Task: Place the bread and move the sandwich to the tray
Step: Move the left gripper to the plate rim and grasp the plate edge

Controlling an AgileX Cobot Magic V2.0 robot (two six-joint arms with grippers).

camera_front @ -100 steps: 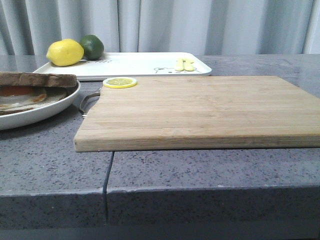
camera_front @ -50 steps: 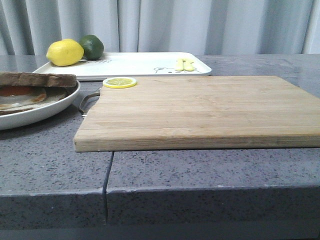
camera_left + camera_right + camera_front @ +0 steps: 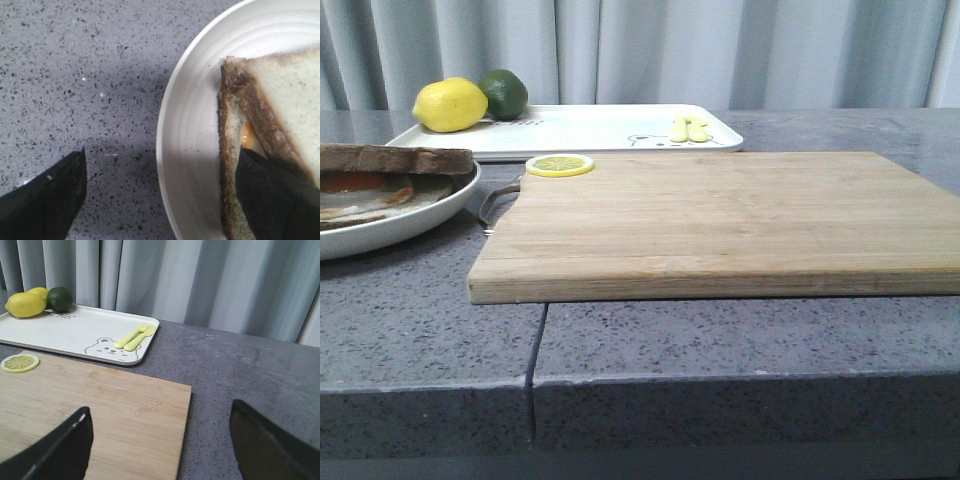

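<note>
The sandwich [image 3: 380,178] lies on the round white plate [image 3: 430,215] at the far left of the front view. In the left wrist view its top layer is the bread [image 3: 290,95], a pale slice with dark crust, lying askew over a lower slice [image 3: 227,165], with a bit of orange egg [image 3: 248,142] between them. My left gripper [image 3: 160,170] is open and straddles the plate's rim [image 3: 170,130], one finger over the counter, the other beside the sandwich's edge. The white tray [image 3: 590,130] stands at the back. My right gripper [image 3: 160,415] is open and empty above the cutting board's right edge. Neither gripper shows in the front view.
A wooden cutting board [image 3: 720,220] lies in the middle with a lemon slice [image 3: 560,165] on its back left corner. The tray carries a lemon [image 3: 450,105], an avocado [image 3: 504,93] and a yellow fork and spoon [image 3: 688,128]. Curtains hang behind the grey counter [image 3: 720,340].
</note>
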